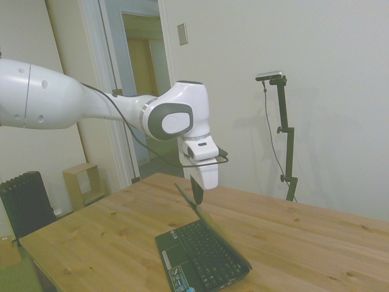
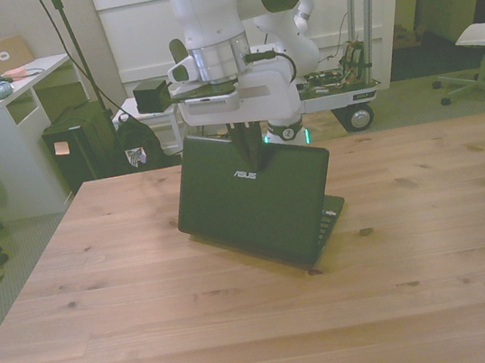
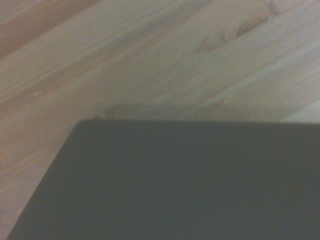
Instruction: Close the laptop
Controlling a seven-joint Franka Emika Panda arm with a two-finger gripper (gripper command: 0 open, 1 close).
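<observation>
The laptop (image 2: pixel 260 206) stands on the wooden table (image 2: pixel 417 247) with its lid tilted partway down over the keyboard (image 1: pixel 203 252). Its black lid back with a silver logo faces the front view. My gripper (image 2: pixel 249 158) hangs straight down with its dark fingers together, resting against the lid's back near the logo. From the side, the gripper (image 1: pixel 196 191) touches the upper part of the lid (image 1: pixel 209 222), which leans over the keys. Coloured stickers show on the palm rest (image 1: pixel 177 278). The blurred wrist view is nearly half filled by the dark lid (image 3: pixel 175 185).
Bare tabletop (image 1: pixel 103 237) surrounds the laptop on all sides. Off the table are a white desk (image 2: pixel 7 134), a black case (image 2: pixel 81 142), an office chair (image 2: pixel 482 45), a dark radiator (image 1: pixel 27 204) and a small wooden shelf (image 1: pixel 82 182).
</observation>
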